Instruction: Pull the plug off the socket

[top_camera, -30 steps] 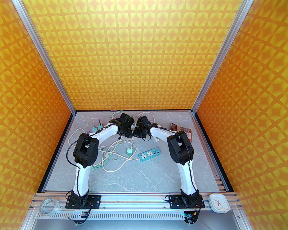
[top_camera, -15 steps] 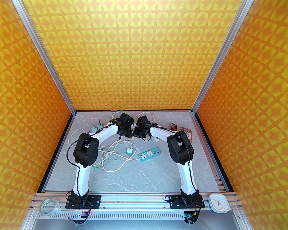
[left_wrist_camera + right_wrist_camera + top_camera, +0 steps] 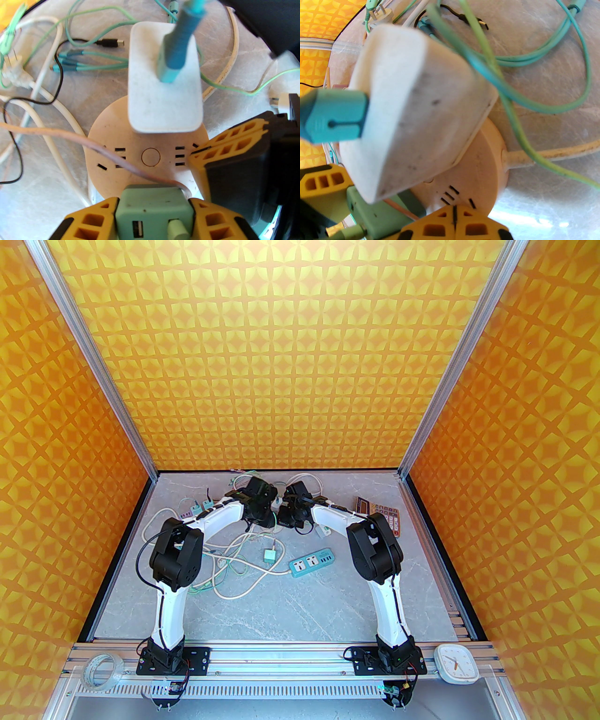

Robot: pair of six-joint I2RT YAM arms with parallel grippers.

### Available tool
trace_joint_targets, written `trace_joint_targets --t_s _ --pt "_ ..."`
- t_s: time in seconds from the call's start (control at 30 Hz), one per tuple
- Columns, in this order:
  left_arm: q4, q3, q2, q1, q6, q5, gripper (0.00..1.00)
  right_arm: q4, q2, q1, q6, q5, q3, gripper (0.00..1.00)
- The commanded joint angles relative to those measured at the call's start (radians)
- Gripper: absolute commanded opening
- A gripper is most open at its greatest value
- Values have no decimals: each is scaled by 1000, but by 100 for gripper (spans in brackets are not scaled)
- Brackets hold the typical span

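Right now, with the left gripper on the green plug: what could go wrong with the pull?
The right gripper, shut, bears only on the round socket's edge, so the socket may tip or lift with the green plug. The pinkish cable runs close by the left gripper and could snag.

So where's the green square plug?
Bottom middle of the left wrist view, the green square plug sits in the left tool, by the round beige socket.

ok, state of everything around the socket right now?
left pincer: shut on green adapter
right pincer: shut, tips against round socket
green adapter: gripped, seating unclear
white charger: plugged into round socket
teal USB plug: inserted in white charger
black USB connector: unplugged
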Motion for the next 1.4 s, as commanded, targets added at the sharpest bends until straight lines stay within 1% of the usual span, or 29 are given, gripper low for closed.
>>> trace_joint_targets --t_s 0.0,0.1,0.17,0.33,0.47,0.5,0.6,0.73,0.97,1.03,1.2,1.37 --pt "18 66 -10 -43 50 -58 0 -192 99 4 -18 98 -49 0" --pt "26 60 -19 -38 38 -57 0 -193 102 4 -18 98 -46 0" --pt "42 48 -36 -23 14 -36 0 -195 101 4 -20 98 -46 0" --pt "65 37 -65 46 -76 125 0 -201 105 4 -25 100 -39 0" --pt "86 29 -77 90 -136 218 0 -220 111 5 -33 103 -26 0" --pt "91 25 -80 90 -135 220 0 -220 112 5 -33 103 -25 0" --pt "60 46 -68 81 -105 195 0 -224 112 8 -32 106 -23 0" --pt "1 87 -30 24 -28 73 0 -226 113 9 -34 110 -22 0" --pt "-51 129 33 -53 55 -100 0 -236 118 12 -38 115 -12 0" --pt "-47 129 33 -58 60 -119 0 -236 118 13 -38 115 -10 0" --pt "-31 112 15 -52 50 -126 0 -239 119 13 -41 116 -7 0" --pt "-11 92 -7 -33 19 -77 0 -240 118 14 -40 115 -8 0"
